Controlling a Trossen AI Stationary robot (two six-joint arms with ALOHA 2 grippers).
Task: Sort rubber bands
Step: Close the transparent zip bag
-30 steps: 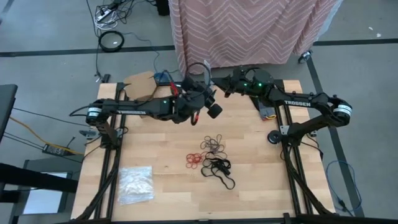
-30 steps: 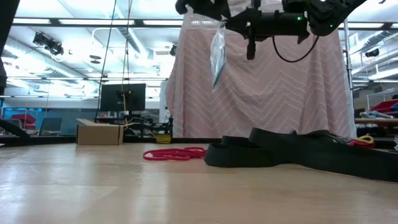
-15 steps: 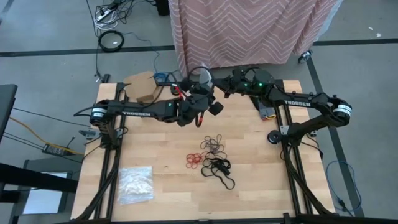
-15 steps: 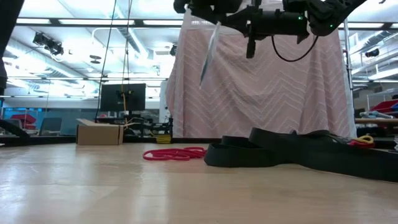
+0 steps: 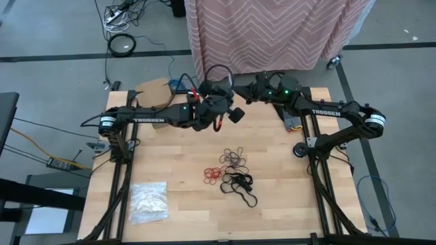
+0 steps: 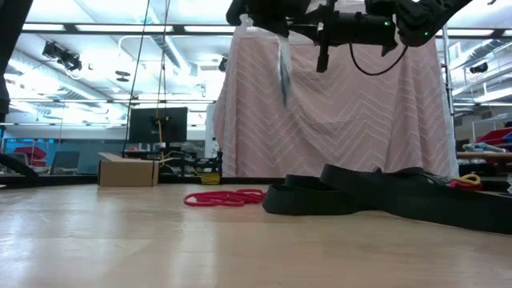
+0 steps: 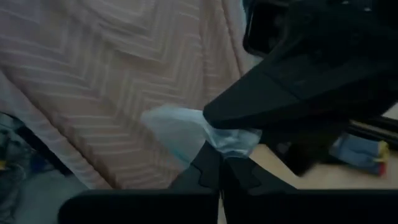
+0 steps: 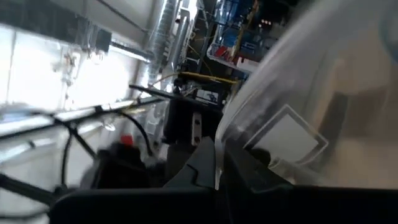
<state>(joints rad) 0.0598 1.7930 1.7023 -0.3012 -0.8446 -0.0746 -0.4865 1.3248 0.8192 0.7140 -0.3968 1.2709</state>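
Note:
A clear plastic bag hangs high above the far middle of the table, held between both grippers. My left gripper reaches in from the table's left and my right gripper from the right. Their tips meet at the bag's top, and both are shut on it. The rubber bands lie loose on the wood below: tan ones, red ones and larger black ones. In the low view the red bands and black bands lie flat on the tabletop. My left gripper pinches a crumpled bit of the bag's upper part between its two fingers, right beside the right gripper. Its fingers come in nearly level from the table's left. The bag hangs below, clear of the table. My right gripper pinches the clear bag at an edge near its white label. The fingers come in about level from the table's right. The rest of the bag spreads beyond the fingers, lifted clear.
A second clear bag lies flat at the table's near left corner. A cardboard piece and cables sit at the far left edge. A pink chevron cloth hangs behind the table. Bare wood lies left of the bands.
The hanging bag has swung and turned beneath the grippers. It first showed its broad face, then slanted edge-on, and now hangs straight and narrow. Both arms have stayed at the far middle of the table.

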